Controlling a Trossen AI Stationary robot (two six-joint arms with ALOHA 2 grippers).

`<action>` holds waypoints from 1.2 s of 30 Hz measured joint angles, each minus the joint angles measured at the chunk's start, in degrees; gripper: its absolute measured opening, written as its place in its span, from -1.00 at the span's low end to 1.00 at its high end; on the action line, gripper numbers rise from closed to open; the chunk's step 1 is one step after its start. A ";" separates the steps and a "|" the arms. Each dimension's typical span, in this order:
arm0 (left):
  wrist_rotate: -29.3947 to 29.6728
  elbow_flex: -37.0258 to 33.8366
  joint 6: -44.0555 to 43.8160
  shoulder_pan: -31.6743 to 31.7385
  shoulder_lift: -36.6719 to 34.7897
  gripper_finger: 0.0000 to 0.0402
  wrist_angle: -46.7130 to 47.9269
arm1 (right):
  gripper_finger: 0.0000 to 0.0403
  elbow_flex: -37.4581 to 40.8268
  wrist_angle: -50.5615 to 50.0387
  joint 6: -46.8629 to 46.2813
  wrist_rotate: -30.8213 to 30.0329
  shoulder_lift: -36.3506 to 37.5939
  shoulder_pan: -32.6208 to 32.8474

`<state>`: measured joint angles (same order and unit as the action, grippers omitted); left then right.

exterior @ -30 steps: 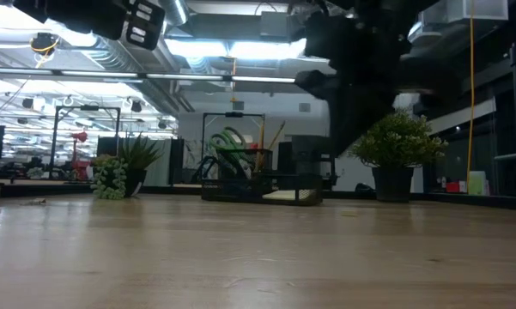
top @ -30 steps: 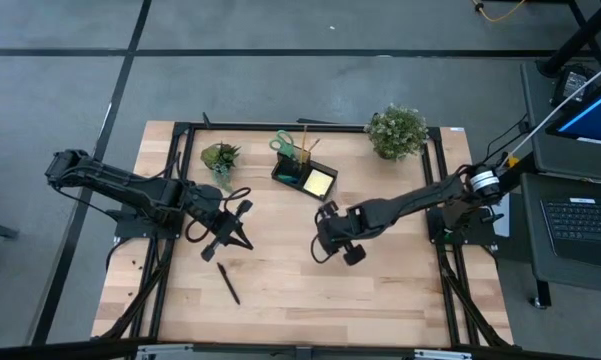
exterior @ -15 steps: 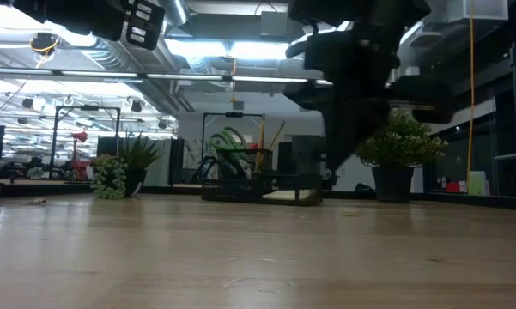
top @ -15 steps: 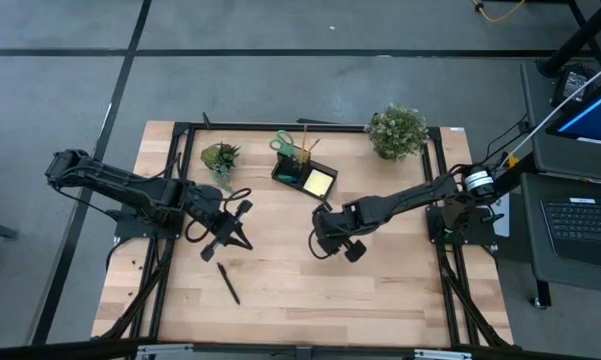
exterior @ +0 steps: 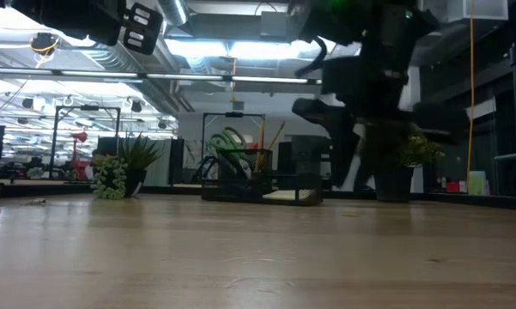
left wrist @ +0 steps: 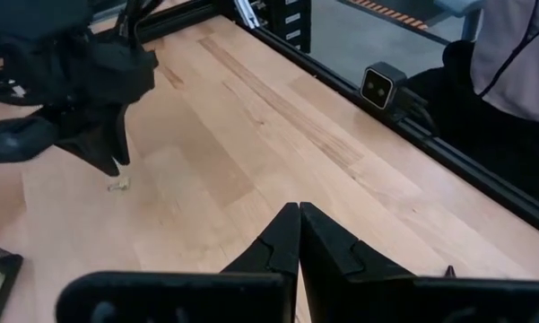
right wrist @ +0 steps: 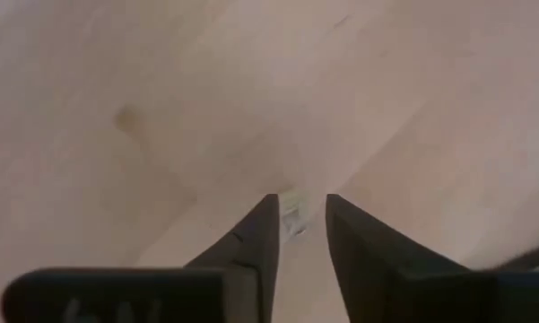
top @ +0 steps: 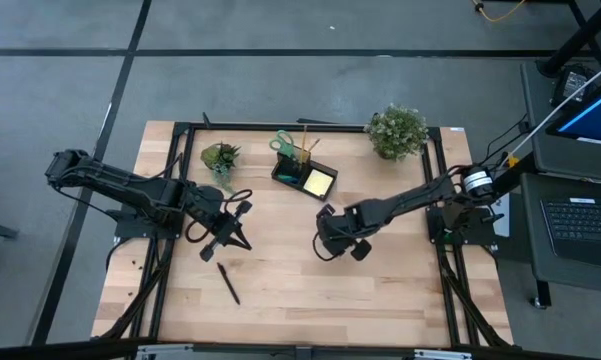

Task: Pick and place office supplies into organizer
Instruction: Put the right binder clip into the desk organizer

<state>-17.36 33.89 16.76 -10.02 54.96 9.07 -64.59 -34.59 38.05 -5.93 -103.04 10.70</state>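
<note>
Pale wooden worktop [top: 280, 290], right hand [right wrist: 296, 215] now lower with fingers apart over a small pale piece [left wrist: 118, 184], left hand [left wrist: 299, 235] together, unmoved, lit room behind.

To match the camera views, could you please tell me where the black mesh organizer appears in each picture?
High view: the organizer sits at the far middle of the table.
Low view: centre, at the far edge, with green scissors standing in it.
Left wrist view: only a dark corner at the frame's edge, probably it.
Right wrist view: only a dark edge of it, at the lower right.
Shared landmark: the right tool, also seen from the left wrist.
</note>
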 joint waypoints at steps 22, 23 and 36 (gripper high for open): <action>-0.01 0.00 -0.01 0.00 0.00 -0.97 0.21 | -0.40 3.19 5.70 7.51 0.01 0.00 0.41; -0.01 0.00 -0.02 0.00 0.00 -0.98 0.21 | -0.40 3.19 5.70 7.51 0.02 0.00 0.41; -0.03 0.00 -0.07 0.00 0.00 -0.98 0.21 | -0.40 3.19 5.51 7.47 1.53 0.00 0.30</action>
<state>-17.39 33.89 16.69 -10.02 54.96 9.28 -61.41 -29.08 45.52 -4.40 -103.04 11.00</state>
